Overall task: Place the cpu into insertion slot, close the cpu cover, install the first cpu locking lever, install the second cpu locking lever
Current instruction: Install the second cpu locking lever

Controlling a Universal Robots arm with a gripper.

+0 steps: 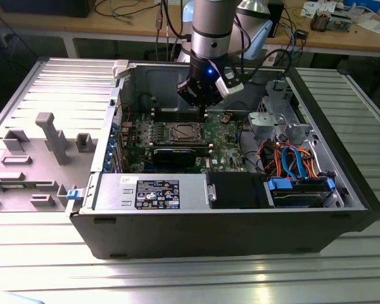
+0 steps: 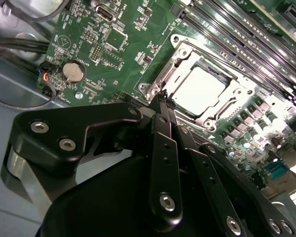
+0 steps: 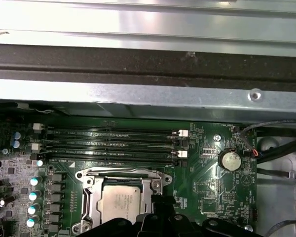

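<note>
The cpu [image 2: 200, 89] [image 3: 119, 202] lies flat in the insertion slot [image 1: 185, 133] on the green motherboard, its silvery top facing up. The cpu cover [image 2: 180, 58] [image 3: 90, 190], a thin metal frame, lies down around it. A thin locking lever [image 3: 123, 172] runs along the socket's edge beside the memory slots. My gripper [image 1: 202, 111] [image 2: 163, 100] hangs just above the board at the socket's edge nearest the exterior view's right. Its black fingers [image 2: 164, 148] are shut together with nothing between them, the tips beside a corner of the cover.
Long black memory slots [image 3: 108, 143] run beside the socket. A coin battery [image 2: 73, 71] [image 3: 231, 160] sits on the board. The open grey computer case [image 1: 196, 225] holds a power supply [image 1: 152, 192], a drive cage and coloured cables [image 1: 291, 161]. A grey fixture [image 1: 50, 136] stands outside the case.
</note>
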